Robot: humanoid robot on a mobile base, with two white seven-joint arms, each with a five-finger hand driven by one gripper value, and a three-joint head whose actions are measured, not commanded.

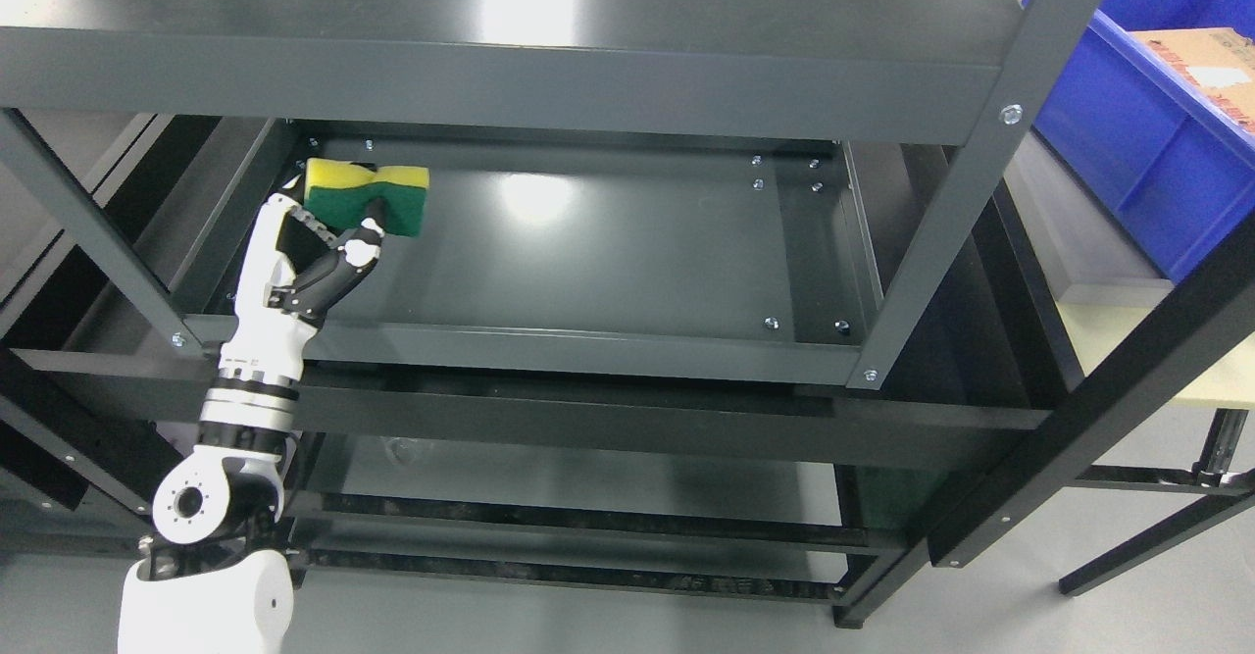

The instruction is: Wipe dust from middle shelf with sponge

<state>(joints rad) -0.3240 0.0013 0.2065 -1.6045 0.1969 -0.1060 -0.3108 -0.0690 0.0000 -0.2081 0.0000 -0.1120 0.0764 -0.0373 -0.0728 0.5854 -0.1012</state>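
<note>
Left hand [314,262] — fingers clenched around the yellow-and-green sponge [368,197] — reaches in from seven o'clock. The sponge sits at the middle shelf [627,252]'s far-left corner, about ten o'clock, green face toward the camera. A blue bin [1157,134] stands at two o'clock.

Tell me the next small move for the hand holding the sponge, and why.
Probably sweep the sponge rightward along the middle shelf. The left hand grips it at the shelf's far left corner, green side toward the camera, and nearly all the shelf surface lies to its right.
</note>
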